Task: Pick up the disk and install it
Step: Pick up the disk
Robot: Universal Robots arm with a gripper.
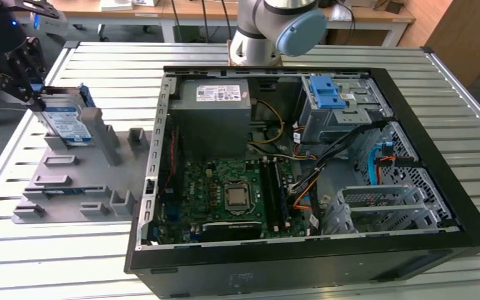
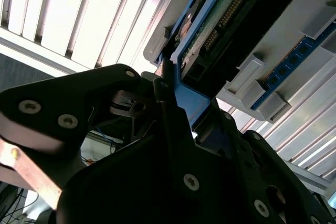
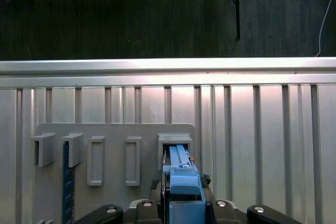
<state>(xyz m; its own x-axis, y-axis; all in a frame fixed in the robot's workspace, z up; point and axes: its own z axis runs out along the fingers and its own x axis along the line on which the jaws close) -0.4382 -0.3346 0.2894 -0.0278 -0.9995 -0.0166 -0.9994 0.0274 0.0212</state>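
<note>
Label: white-and-blue sticker (image 1: 67,127), print too small to read.
Disk (image 1: 60,105): silver, blue carrier frame (image 3: 181,174), stood upright in grey holder (image 1: 57,187).
Claw: gripper (image 1: 33,94) was clenched on the disk's frame.

Slatted table (image 1: 115,69): grey holder (image 1: 65,181), computer case (image 1: 307,269)

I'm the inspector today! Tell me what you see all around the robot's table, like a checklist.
Surface: slatted metal table carrying a grey holder tray and an open black computer case.
Job's things: the disk stands tilted at the tray's end slot, not yet in the case.
Clutter: nothing seen loose; a blue bracket sits on the case's drive cage.
Tool: shut on the disk's blue frame.
Cables: orange, yellow and black wires and a blue cable inside the case.
Surroundings: wooden desks behind the table; dark floor beside it.
</note>
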